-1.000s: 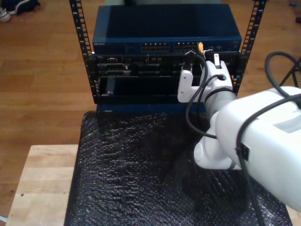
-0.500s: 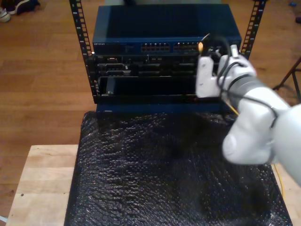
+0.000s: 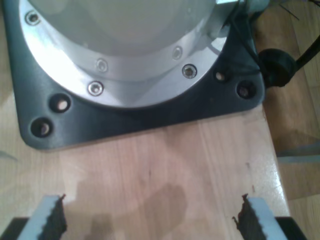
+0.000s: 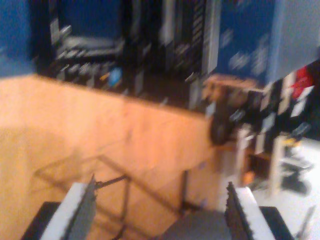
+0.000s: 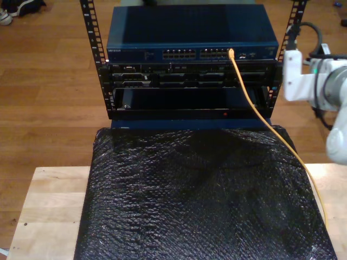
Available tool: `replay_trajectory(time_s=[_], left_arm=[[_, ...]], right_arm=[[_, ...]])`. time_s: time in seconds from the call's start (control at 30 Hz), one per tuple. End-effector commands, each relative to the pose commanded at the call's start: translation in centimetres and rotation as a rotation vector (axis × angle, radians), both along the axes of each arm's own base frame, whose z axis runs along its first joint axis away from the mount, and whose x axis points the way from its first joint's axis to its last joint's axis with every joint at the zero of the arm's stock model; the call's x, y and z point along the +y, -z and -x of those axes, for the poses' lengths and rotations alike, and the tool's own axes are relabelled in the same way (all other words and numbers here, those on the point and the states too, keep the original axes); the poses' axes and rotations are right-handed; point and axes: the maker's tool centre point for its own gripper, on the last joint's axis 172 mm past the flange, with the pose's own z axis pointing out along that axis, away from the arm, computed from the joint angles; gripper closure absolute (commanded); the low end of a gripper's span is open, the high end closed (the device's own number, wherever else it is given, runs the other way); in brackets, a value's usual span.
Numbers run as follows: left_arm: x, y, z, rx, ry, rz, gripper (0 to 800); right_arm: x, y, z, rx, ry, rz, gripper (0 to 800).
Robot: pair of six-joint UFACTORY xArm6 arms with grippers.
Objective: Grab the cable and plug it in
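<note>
Long thin yellow-orange network cable sits plugged into blue rack switch, slack trailing over black bubble-wrap mat; you can judge task done. My first gripper: jaws spread, empty, parked above pale wooden tabletop. My second gripper: agape, gripping nothing.

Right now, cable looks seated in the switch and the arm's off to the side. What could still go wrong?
1. The cable hangs loose from the switch port across the black mat; an arm sweeping back could snag it and pull the plug out.
2. The arm at the exterior view's right sits close to the rack post; a wide retreat might clip it.
3. Seating depth can't be judged from here; the plug may not be latched.
</note>
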Motion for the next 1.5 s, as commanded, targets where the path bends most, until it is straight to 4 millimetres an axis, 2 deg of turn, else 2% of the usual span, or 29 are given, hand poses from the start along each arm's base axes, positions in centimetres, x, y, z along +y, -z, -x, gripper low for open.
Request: replay_trajectory(time_s=[0.23, 0.37, 0.47, 0.67, 0.83, 1.0, 1.2, 1.33, 1.5], left_arm=[[0.0, 0.0, 0.0, 0.000, 0.000, 0.000, 0], [0.0, 0.0, 0.0, 0.000, 0.000, 0.000, 0], [0.0, 0.0, 0.0, 0.000, 0.000, 0.000, 0], [0.0, 0.0, 0.0, 0.000, -0.002, 0.000, 0], [0.0, 0.0, 0.0, 0.000, -0.002, 0.000, 0], [0.0, 0.0, 0.0, 0.000, 0.000, 0.000, 0], [0.0, 0.0, 0.0, 0.000, 0.000, 0.000, 0], [0.0, 0.0, 0.0, 0.000, 0.000, 0.000, 0], [0.0, 0.0, 0.0, 0.000, 0.000, 0.000, 0]], right_arm=[[-7.4, 1.3, 3.1, 0.121, 0.044, 0.079, 123], [-11.4, 2.0, 5.2, 0.210, 0.059, 0.109, 58], [-13.8, 3.1, 7.3, 0.297, 0.055, 0.122, 10], [-17.8, 3.8, 11.4, 0.445, 0.024, 0.137, 3], [-19.4, 4.5, 14.6, 0.553, -0.019, 0.125, 3], [-20.9, 5.0, 19.4, 0.644, -0.019, 0.081, 2], [-21.3, 5.9, 24.3, 0.718, -0.033, 0.020, 2], [-22.3, 5.9, 27.8, 0.743, -0.020, -0.014, 2], [-22.2, 5.9, 30.9, 0.775, -0.039, -0.052, 3]])
